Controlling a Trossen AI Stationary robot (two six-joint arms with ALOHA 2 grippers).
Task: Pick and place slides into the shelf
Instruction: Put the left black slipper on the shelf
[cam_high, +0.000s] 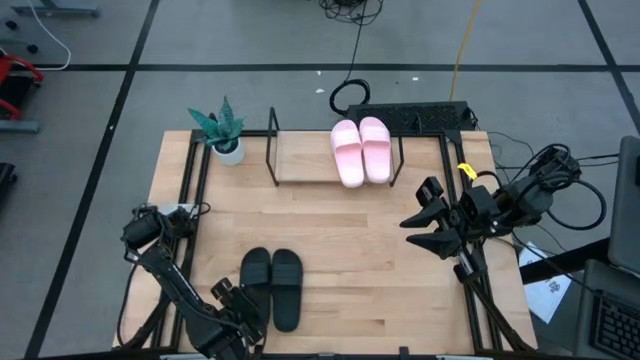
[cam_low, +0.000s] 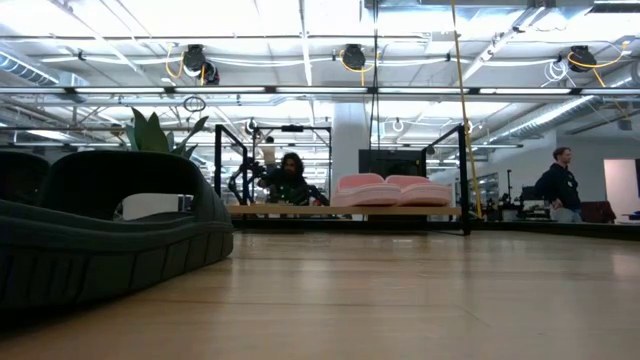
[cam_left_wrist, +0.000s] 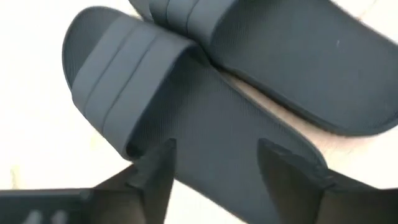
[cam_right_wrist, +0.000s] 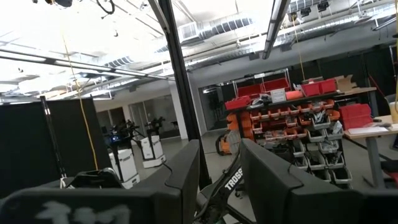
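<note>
Wood table (cam_high: 400, 280) on grey floor (cam_high: 120, 100); L gripper (cam_left_wrist: 214, 163) jaws apart over black slides (cam_high: 272, 280), R gripper (cam_right_wrist: 214, 180) jaws apart.

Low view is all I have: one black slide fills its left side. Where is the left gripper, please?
Observer: The left gripper is open over the heel part of that black slide, near the front edge of the table.
Operator: Is the other black slide near it?
Observer: Yes, the second black slide lies close beside it, toes pointing to the shelf.
Operator: And the right gripper?
Observer: The right gripper is open and empty, above the table's right side.
</note>
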